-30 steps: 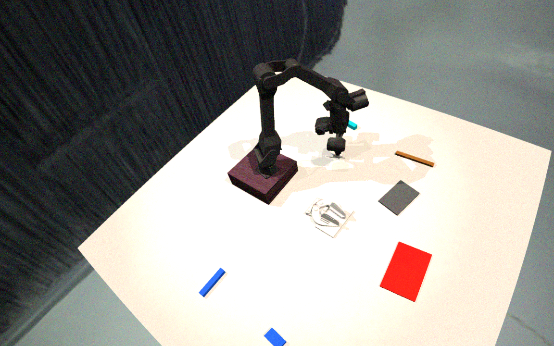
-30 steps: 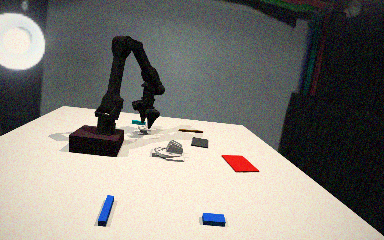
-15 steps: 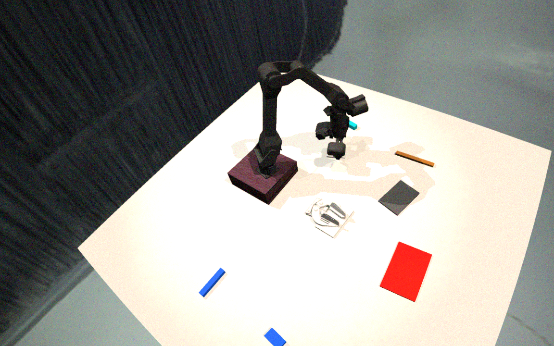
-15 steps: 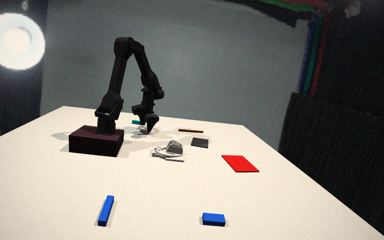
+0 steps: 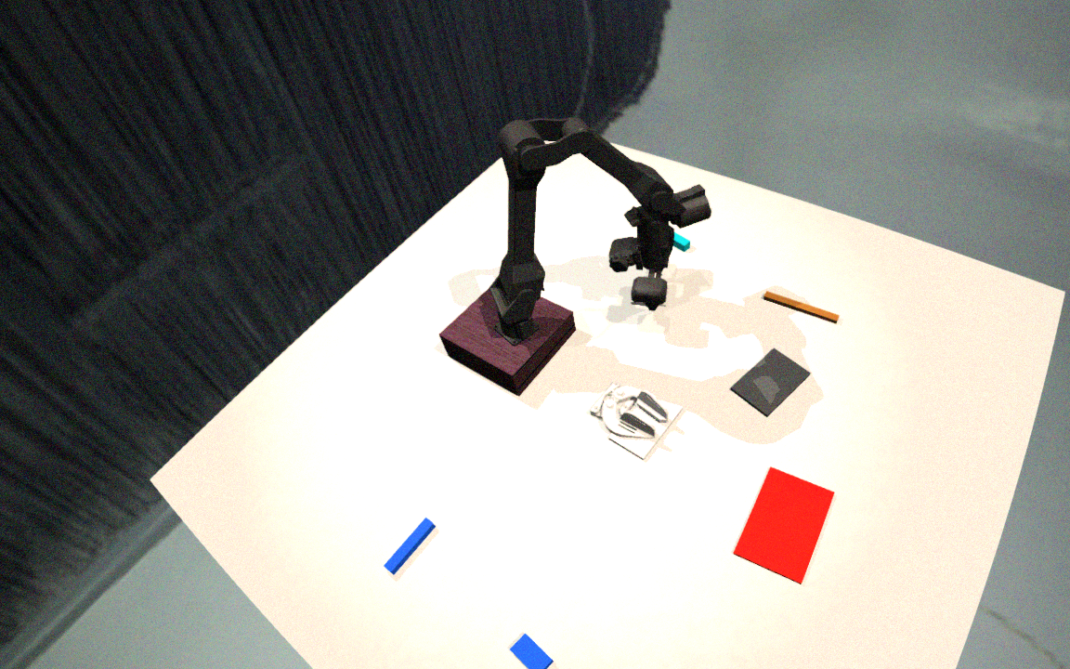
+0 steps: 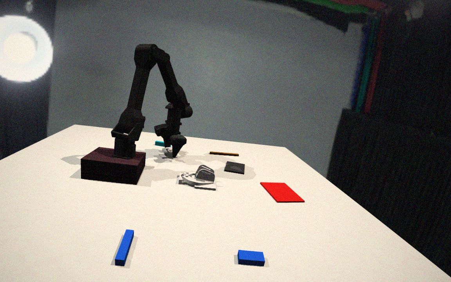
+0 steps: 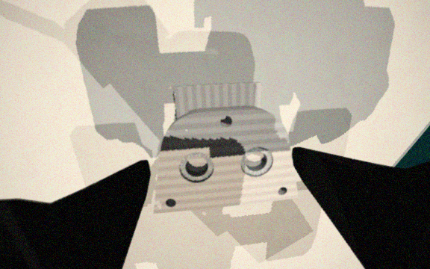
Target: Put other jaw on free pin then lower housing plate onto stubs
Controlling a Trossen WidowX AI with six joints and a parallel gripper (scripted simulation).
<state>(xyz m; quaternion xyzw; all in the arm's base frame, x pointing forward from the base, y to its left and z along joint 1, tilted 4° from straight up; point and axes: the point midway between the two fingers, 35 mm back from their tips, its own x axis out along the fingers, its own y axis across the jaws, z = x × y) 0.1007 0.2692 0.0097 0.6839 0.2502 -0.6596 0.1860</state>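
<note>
My gripper [image 6: 171, 151] [image 7: 222, 161] points down, open, with nothing held. The pale housing plate [image 7: 219, 194] lies between and below its fingertips in the wrist view. It shows two ringed holes, several small dark holes and a ribbed block at its far edge. In the top and exterior views the gripper largely hides the plate. The base [image 5: 660, 438] [image 6: 205, 187] stands nearer the middle of the table, away from the gripper. On it, two grey jaws stand side by side, one jaw [image 5: 651, 406] beside the other jaw [image 5: 637, 425]. The pins and the gear mesh are too small to tell.
A teal bar [image 5: 681, 242] [image 6: 158, 143] [image 7: 422, 143] lies beyond the gripper. An orange-brown bar [image 5: 802, 307] [image 6: 224, 153], a dark slab [image 5: 780, 373] [image 6: 234, 167] and a red sheet [image 5: 784, 525] [image 6: 282, 192] lie to the right. Two blue blocks [image 5: 410, 545] [image 6: 251, 258] lie near the front.
</note>
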